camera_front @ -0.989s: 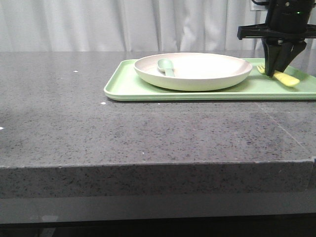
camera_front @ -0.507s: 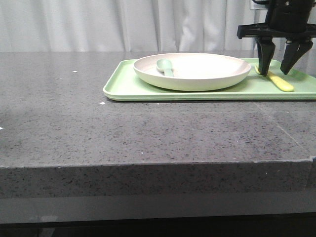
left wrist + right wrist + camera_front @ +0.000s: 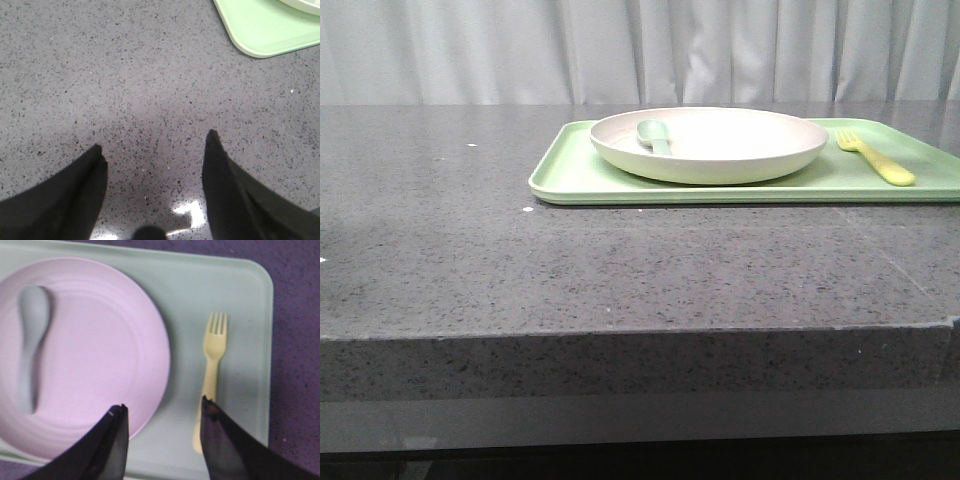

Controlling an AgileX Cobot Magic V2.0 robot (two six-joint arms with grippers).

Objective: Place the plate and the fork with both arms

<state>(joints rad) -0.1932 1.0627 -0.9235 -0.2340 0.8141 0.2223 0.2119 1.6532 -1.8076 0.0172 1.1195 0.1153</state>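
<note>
The round cream-white plate (image 3: 710,143) rests on the light-green tray (image 3: 580,178) at the back right of the table, a pale grey-green spoon (image 3: 656,134) lying in it. To the plate's right, the small yellow fork (image 3: 876,158) lies flat on the tray. The right wrist view looks down on the plate (image 3: 90,355) and fork (image 3: 212,375); my right gripper (image 3: 162,409) hangs open high above the tray, holding nothing. My left gripper (image 3: 152,142) is open over bare stone, with a corner of the tray (image 3: 260,30) some way beyond it. Neither arm appears in the front view.
The dark speckled stone table (image 3: 620,270) ends in a front edge low in the front view. A white curtain (image 3: 620,50) hangs behind the table. The tray's right end runs out of the front view.
My right gripper opened and let go of the fork, which now lies on the tray. The arm then rose up out of the front view.
</note>
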